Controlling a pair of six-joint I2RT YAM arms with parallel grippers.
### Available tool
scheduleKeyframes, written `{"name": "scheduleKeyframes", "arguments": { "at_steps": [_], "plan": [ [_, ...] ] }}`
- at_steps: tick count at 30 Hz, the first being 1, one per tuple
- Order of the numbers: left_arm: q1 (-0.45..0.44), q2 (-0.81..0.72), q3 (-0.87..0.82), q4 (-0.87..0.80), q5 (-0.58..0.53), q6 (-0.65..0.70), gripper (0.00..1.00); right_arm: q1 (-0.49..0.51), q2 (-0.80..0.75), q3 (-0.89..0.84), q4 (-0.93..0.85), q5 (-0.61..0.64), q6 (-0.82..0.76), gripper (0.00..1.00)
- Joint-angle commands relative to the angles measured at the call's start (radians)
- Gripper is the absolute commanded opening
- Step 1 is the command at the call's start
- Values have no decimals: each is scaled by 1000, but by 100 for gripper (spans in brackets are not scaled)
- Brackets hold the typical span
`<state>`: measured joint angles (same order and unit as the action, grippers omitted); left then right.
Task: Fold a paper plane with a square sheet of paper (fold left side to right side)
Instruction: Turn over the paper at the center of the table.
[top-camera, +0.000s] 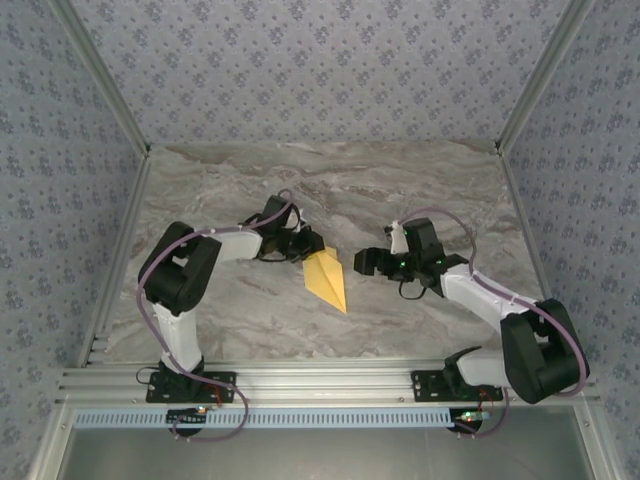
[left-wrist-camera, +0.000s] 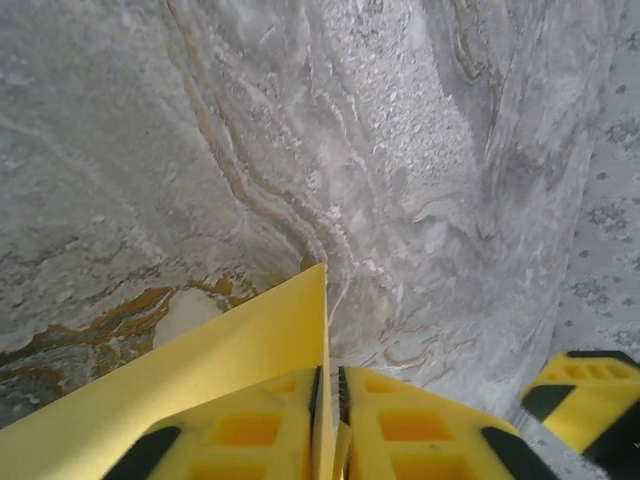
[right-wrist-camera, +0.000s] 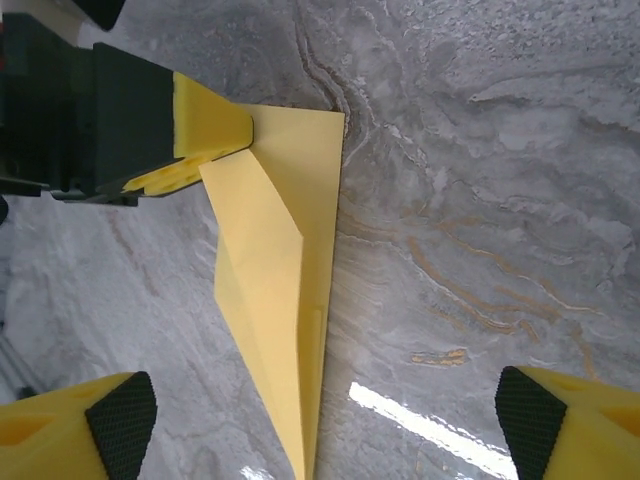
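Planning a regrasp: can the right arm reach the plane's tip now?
Probably yes. The right gripper is open beside the plane, bare table between; the left gripper pinches only its wide end.

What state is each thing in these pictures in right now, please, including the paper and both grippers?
paper plane: folded into a long pointed dart, lying on the table, wide end pinched.
left gripper: shut on the paper plane's wide end.
right gripper: open, holding nothing.
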<state>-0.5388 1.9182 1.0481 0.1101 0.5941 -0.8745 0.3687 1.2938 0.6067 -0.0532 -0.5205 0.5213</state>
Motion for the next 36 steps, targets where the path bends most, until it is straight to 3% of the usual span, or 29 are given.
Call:
{"name": "scheduleKeyframes", "arguments": {
  "at_steps": [1,9,18,25,32,36],
  "plan": [
    [0,-67,31,7,13,-2,9,-31,-5,-28,125,-179,56,100],
    [14,-235,83,-60,9,-15,4,-94,28,-80,447,-412,235,100],
    [35,-363,170,-112,42,-33,4,-114,45,-93,773,-504,428,100],
    [35,-384,194,-31,106,-107,4,-59,92,-50,800,-502,446,100],
    [33,-379,184,34,146,-162,3,-8,177,-38,1002,-471,584,99],
    [27,-370,169,87,162,-201,3,20,218,-8,1065,-461,632,89]
  ]
}}
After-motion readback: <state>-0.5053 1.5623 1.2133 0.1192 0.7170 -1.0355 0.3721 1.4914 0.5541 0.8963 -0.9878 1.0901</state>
